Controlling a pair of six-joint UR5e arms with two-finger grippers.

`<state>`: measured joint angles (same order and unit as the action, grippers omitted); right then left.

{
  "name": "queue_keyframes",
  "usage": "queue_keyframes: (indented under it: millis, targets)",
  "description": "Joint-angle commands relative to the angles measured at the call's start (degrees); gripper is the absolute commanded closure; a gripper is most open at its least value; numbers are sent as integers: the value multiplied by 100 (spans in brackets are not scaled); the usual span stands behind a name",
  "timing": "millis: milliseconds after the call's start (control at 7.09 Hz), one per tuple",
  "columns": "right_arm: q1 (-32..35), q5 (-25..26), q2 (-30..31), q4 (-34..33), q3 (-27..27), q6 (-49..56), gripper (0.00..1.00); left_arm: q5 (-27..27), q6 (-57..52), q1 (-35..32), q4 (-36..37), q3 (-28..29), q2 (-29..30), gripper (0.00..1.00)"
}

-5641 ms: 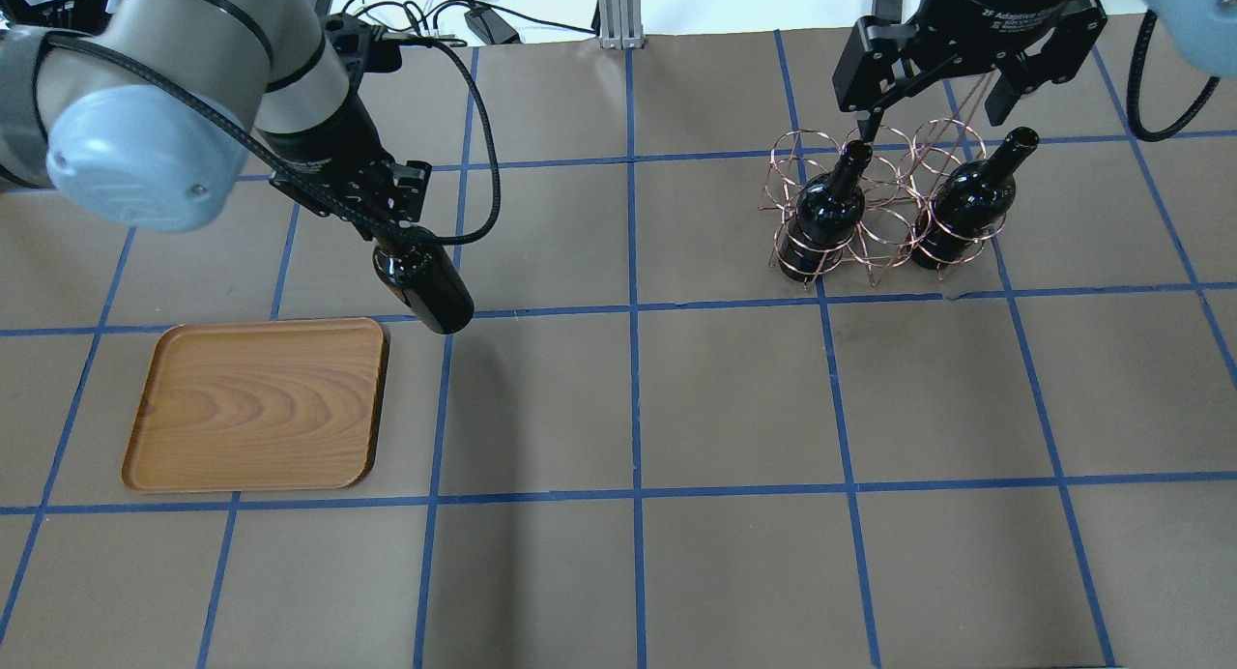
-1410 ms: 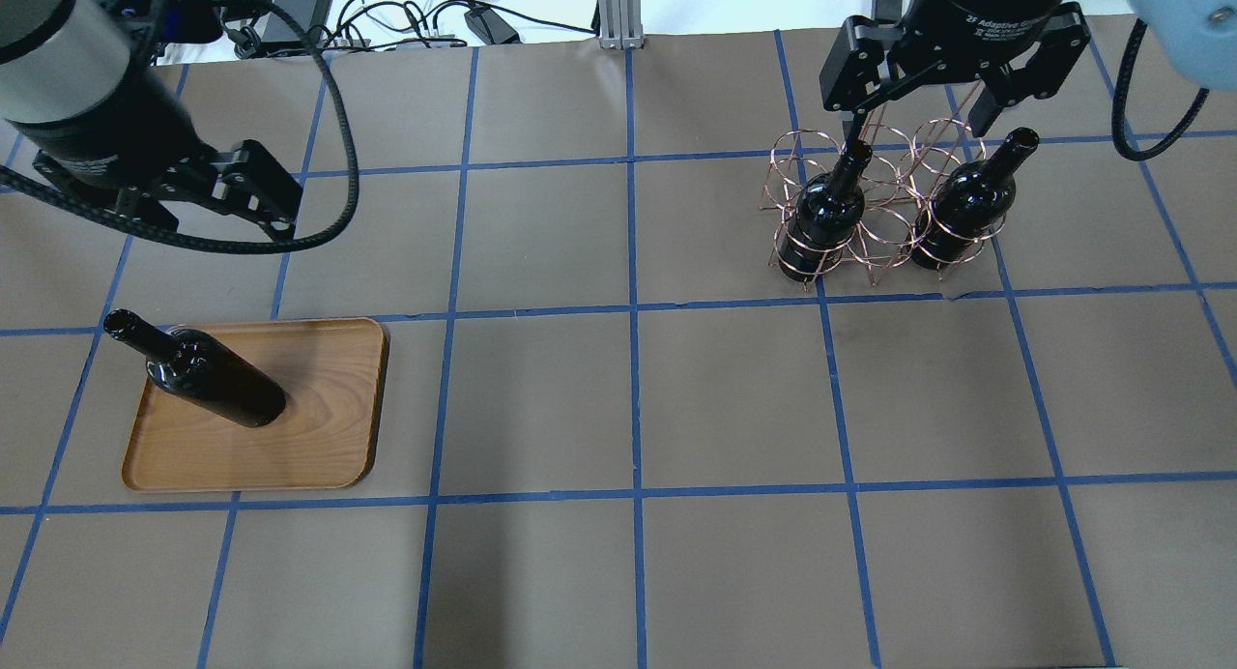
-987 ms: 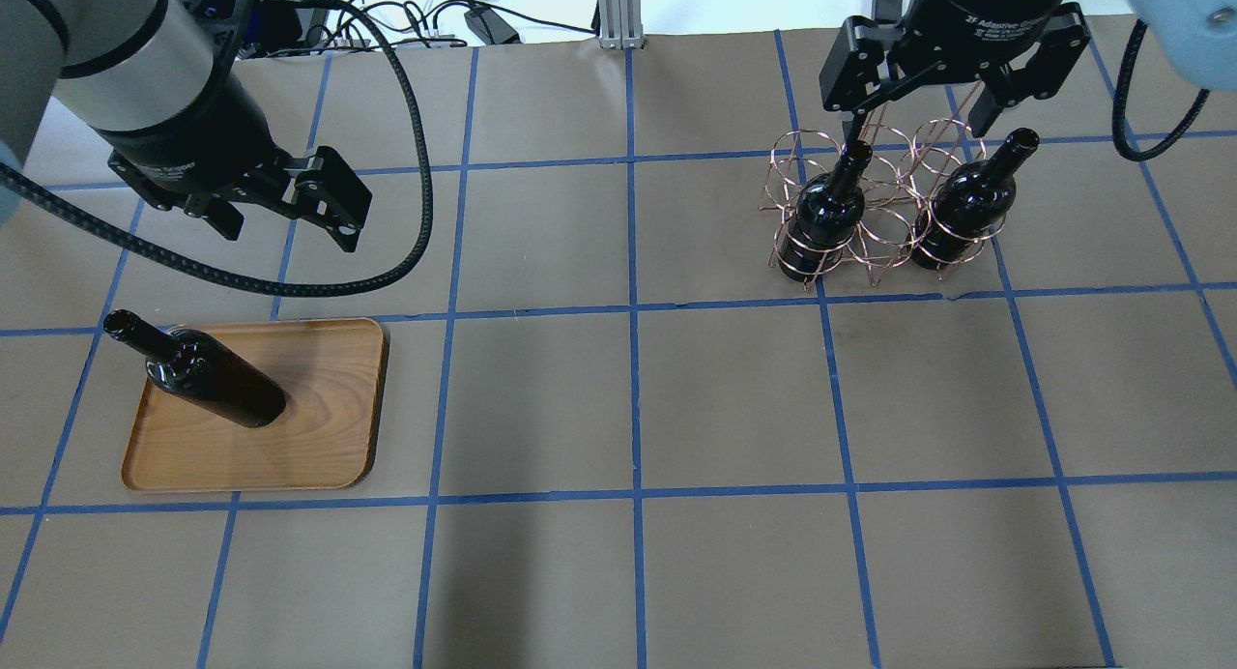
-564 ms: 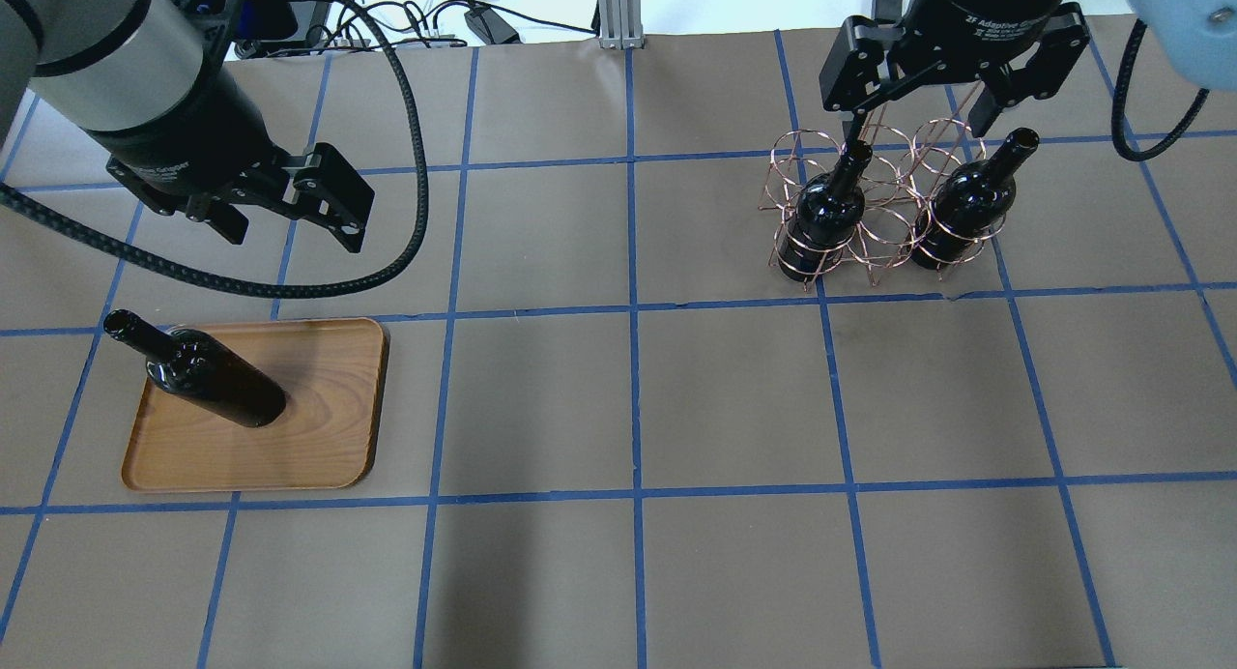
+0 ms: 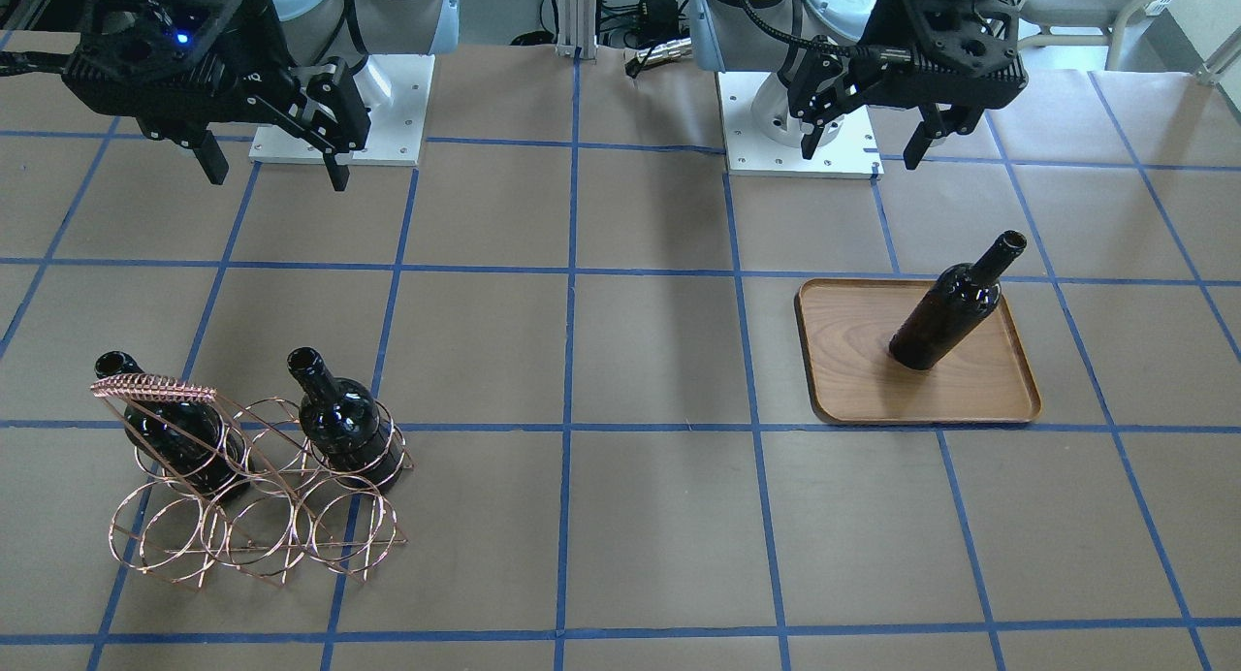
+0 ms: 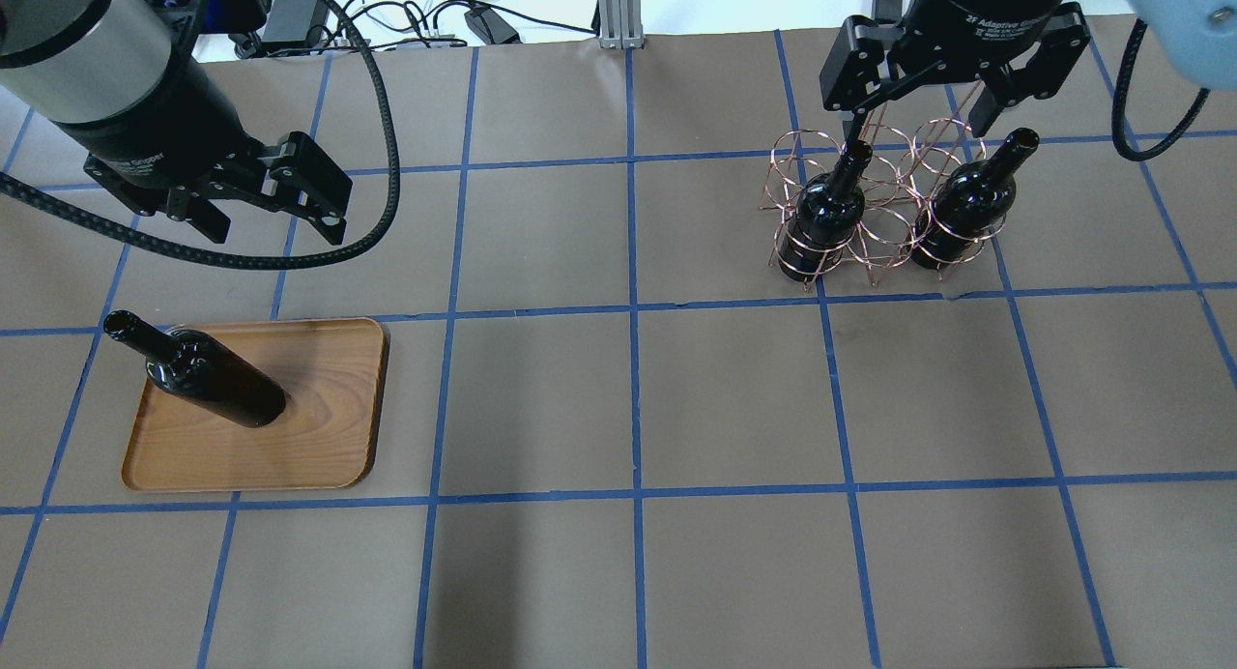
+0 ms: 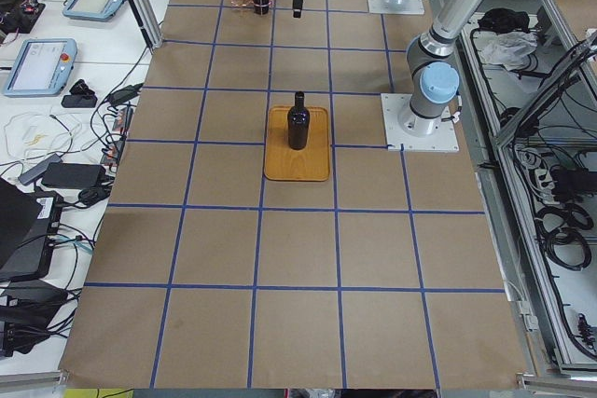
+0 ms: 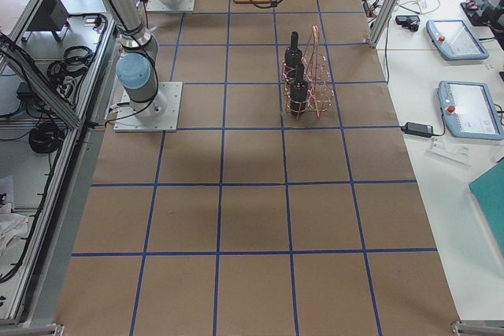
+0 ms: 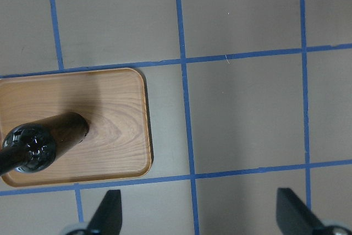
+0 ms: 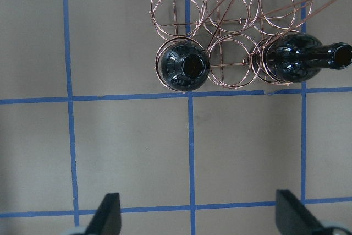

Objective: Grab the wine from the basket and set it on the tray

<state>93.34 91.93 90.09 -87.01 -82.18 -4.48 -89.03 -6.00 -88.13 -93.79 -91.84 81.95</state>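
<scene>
Glossy black wine (image 5: pixel 945 312) stands upright on the wood-grain tray (image 5: pixel 843 399)!
Front view: left tool (image 5: pixel 863 152) gapes empty, apart from the tray; right tool (image 5: pixel 278 176) spread wide, holding nothing. Overhead: copper wire-ring basket (image 6: pixel 875 234) cradles two more bottles (image 6: pixel 826 219) in its outer rings. Left wrist: rounded tray corner, low rim, smooth brown table (image 9: pixel 247 108) around it.

The left hand (image 6: pixel 277 230) hangs pointing straight down, its fingers (image 6: pixel 327 215) spread wide and empty. The right hand (image 6: pixel 918 128) also points down, spread just as wide, gripping nothing.
</scene>
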Motion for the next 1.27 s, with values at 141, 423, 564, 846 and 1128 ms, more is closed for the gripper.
queue_keyframes:
  millis: [141,423,564,846,1128]
  targets:
    - [0,0,0,0,0,0,0,-35,11,-12,1,-62,67,0]
    - [0,9,0,9,0,9,0,-62,-41,-12,1,-80,67,0]
    - [0,9,0,9,0,17,0,-62,-50,6,36,-88,67,0]
    - [0,9,9,17,0,9,0,-45,-50,6,19,-97,76,0]
    - [-9,44,18,35,0,18,0,-45,-50,6,18,-97,76,0]
